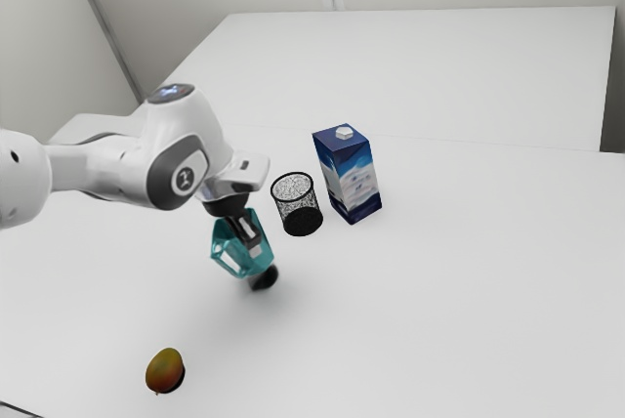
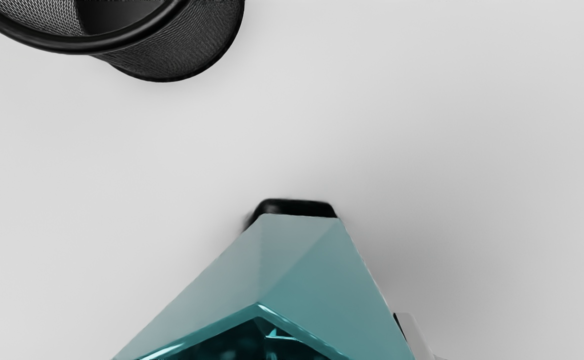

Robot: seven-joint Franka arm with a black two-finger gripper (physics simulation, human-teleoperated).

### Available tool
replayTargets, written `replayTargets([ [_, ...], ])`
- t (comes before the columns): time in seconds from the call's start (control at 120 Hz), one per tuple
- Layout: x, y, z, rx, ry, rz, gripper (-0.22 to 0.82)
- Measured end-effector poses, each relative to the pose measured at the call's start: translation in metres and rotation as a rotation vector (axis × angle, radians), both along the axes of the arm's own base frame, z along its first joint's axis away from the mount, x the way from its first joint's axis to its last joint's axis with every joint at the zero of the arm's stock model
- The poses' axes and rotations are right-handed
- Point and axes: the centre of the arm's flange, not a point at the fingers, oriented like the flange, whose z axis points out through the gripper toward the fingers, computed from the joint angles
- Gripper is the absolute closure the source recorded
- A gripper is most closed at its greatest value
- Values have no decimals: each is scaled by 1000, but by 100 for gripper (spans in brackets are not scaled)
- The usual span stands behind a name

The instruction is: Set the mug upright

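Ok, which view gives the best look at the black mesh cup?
The exterior view: the mesh cup appears whole there, rim to base, beside the blue carton. The wrist view has part of its rim and wall up close, cut off by the frame.

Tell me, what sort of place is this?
Probably a robot test area, rendered in simulation: a jointed white arm reaches over a plain white table, where everyday things such as a carton and a mango-like fruit stand well apart.

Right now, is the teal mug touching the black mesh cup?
Apart. The wrist view shows white table between the teal mug and the black mesh cup.
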Motion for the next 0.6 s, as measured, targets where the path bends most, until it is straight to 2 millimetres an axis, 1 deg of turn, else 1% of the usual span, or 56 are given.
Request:
replayTargets([
  [0.142,6,0,-11,7,-14,62,77],
  [0.358,9,0,-29,6,-5,141,76],
  [0.6,11,0,-34,3,-5,205,77],
])
